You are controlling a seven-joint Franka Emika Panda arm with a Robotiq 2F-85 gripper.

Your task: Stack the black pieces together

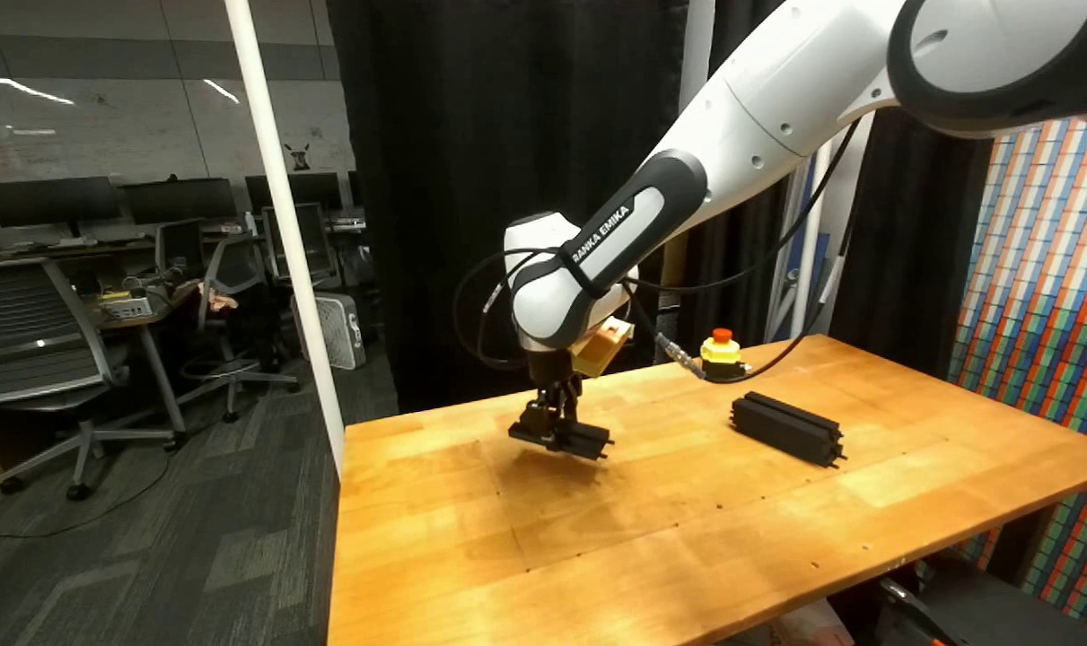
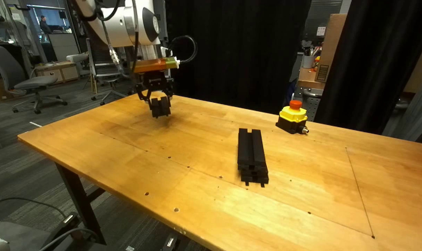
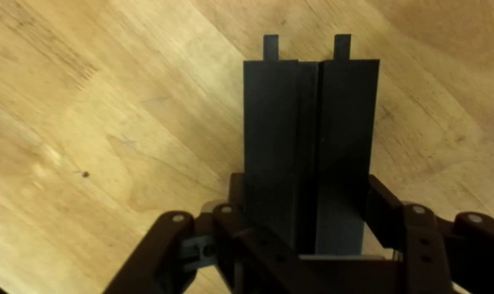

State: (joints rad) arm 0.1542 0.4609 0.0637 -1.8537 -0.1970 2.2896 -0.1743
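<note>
A stack of black pieces shows in both exterior views [image 1: 781, 426] [image 2: 252, 150]. The flat, grooved bars lie one on another, lined up lengthwise, with small prongs at the near end. My gripper [image 1: 554, 429] is away from the stack, near the table's far edge. It is shut on another black piece [image 1: 586, 441], held a little above the table with a shadow below. In the wrist view the fingers [image 3: 306, 196] press both long sides of this held black piece [image 3: 271, 122]. Its groove faces the camera and two prongs stick out at its far end. Its near end is hidden by the gripper.
A red-and-yellow button with a dark base [image 1: 723, 350] [image 2: 293, 116] stands behind the stack, near the table's back edge. A cable hangs from the arm close to it in an exterior view. The wooden table [image 1: 507, 556] has black curtains [image 2: 231, 52] behind it.
</note>
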